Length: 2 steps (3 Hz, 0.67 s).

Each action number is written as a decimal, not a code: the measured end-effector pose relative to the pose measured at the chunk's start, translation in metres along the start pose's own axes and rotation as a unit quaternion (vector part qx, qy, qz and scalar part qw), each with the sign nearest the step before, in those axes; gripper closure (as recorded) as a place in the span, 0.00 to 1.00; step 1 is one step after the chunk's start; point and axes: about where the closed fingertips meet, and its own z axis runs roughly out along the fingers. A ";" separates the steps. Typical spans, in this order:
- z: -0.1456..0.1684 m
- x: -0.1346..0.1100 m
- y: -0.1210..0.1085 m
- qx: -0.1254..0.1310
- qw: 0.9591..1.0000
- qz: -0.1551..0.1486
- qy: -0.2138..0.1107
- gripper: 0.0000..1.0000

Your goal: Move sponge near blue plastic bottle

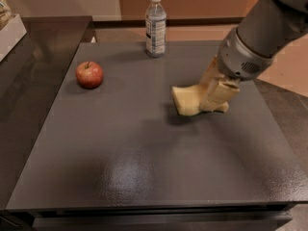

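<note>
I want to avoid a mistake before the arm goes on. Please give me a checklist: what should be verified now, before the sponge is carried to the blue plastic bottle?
1. Grip on sponge: ok. The gripper is shut on the right end of the sponge.
2. Sponge lifted off the table: cannot tell. A shadow lies under it, but contact is unclear.
3. Way to the blue plastic bottle: ok. Only bare table lies between.
4. Bottle upright: ok. It stands capped near the far edge.
5. Apple out of the way: ok. It sits far to the left.
6. Sponge near bottle: not ok. There is a clear gap between them.
</note>
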 end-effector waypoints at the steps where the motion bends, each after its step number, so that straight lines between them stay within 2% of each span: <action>1: -0.014 -0.014 -0.051 0.042 0.999 0.024 0.003 1.00; 2: -0.018 -0.025 -0.105 0.077 0.996 0.038 0.007 1.00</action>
